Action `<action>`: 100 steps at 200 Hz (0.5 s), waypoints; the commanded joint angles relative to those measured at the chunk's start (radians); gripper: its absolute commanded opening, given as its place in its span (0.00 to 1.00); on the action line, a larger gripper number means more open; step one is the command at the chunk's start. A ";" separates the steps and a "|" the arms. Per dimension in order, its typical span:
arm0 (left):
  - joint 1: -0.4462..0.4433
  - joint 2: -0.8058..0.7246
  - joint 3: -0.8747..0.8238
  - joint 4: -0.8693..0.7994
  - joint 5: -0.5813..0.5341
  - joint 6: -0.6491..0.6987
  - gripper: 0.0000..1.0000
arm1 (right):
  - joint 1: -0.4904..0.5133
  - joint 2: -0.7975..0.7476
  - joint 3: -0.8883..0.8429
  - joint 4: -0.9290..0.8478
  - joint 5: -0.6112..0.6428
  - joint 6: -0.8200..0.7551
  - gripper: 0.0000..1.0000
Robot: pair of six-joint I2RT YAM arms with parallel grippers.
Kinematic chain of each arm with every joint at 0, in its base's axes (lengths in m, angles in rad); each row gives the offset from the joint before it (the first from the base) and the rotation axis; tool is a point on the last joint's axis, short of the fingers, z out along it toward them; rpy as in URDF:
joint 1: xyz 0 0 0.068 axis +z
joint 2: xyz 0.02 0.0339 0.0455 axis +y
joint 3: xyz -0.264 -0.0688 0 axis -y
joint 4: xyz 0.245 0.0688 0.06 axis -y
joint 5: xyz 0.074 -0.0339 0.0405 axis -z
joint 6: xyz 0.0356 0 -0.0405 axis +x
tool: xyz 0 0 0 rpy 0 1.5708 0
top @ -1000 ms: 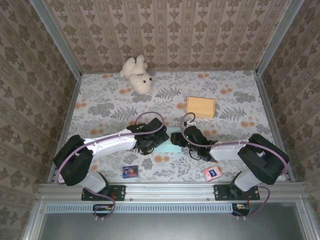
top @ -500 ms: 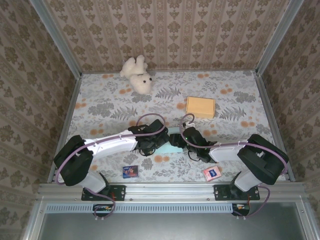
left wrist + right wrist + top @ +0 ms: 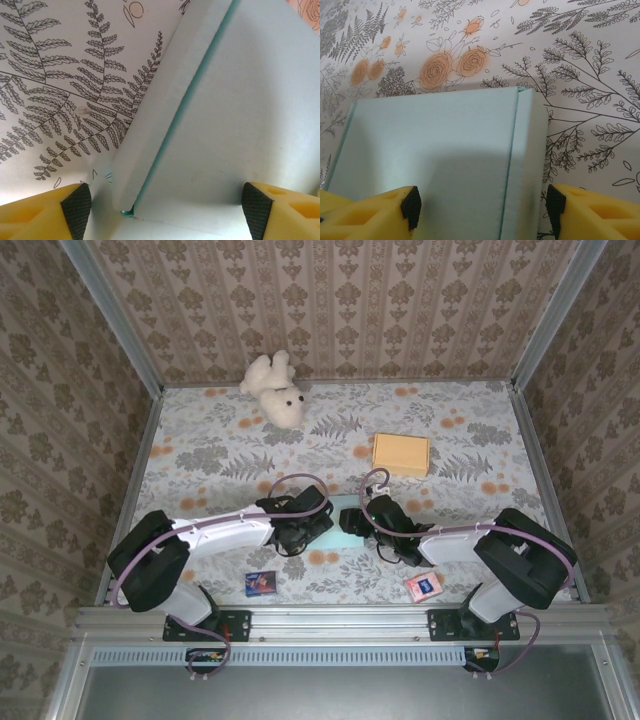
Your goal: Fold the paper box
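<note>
The paper box, pale teal, is laid flat on the flowered table, a little toward 6 o'clock from the table's centre in the top view. It is flanked by the two grippers.

The left gripper is positioned at 9 o'clock of the paper box. In the left wrist view the paper box is seen from close above, with a narrow side panel folded along its edge and a darker teal seam running beside that panel. The left gripper is released: its yellow fingers are spread wide. One black pad is seen over the cloth, clear of the panel, and the other over the top face.

The right gripper is positioned at 3 o'clock of the paper box. In the right wrist view the paper box is shown with a narrow panel along its 3 o'clock edge. The right gripper is likewise released. One pad is seen over the top face and the other just beside the narrow panel.

A white toy bear is placed at 11 o'clock of the paper box, near the far wall. A tan box is located at 1 o'clock. A blue packet is found at 7 o'clock and a pink packet at 5 o'clock, both near the front edge.
</note>
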 commanded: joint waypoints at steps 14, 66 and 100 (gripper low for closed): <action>-0.001 0.013 -0.004 -0.008 -0.006 -0.025 0.76 | 0.007 0.025 -0.005 0.013 0.013 0.009 0.69; -0.003 0.027 -0.007 -0.004 -0.003 -0.033 0.76 | 0.009 0.029 -0.005 0.016 0.020 0.013 0.69; -0.003 0.036 -0.002 0.012 0.019 -0.035 0.76 | 0.018 0.038 -0.002 0.023 0.027 0.018 0.69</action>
